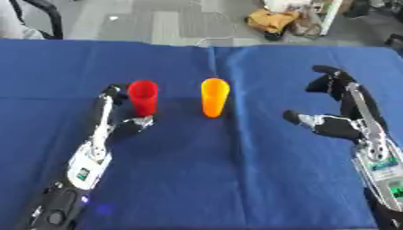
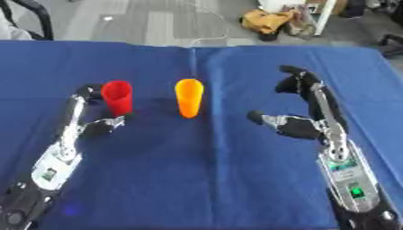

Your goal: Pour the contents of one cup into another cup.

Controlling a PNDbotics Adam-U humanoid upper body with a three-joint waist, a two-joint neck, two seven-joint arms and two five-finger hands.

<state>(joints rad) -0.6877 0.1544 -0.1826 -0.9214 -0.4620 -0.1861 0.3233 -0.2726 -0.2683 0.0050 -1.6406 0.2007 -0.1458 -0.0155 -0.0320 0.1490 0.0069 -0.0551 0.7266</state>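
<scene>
Blue tabletop [image 1: 236, 179], cloth-covered, a crease running from the far edge toward the middle.

Red cup [image 1: 143, 97] upright, left of centre. Orange cup [image 1: 214, 96] upright just to its right, a gap between them; narrower at the base. Contents of either cup cannot be seen.

Left robot hand [image 1: 118, 114] at the red cup: fingers reach up along the cup's left side, thumb tip close to its base on the near side. Fingers look only slightly bent; contact on the left side likely, but a closed grasp is not shown. Cup stands on the cloth.

Right robot hand [image 2: 303, 114] well apart from the orange cup, on the right, released: fingers spread and raised toward the far side, thumb pointing left. Holds nothing.

Views differ little. Right eye view shows more of the right forearm, with a small green light [image 2: 355, 191] on its silver casing, and a dark object at the far right edge [image 2: 391, 42]. Left eye view shows a green-marked panel [image 1: 386, 166] on the same forearm and a pale panel on the left forearm [image 1: 85, 170]; any writing there is unreadable.

Beyond the tabletop: grey floor, a yellow-brown bundle [image 1: 271, 20]
</scene>
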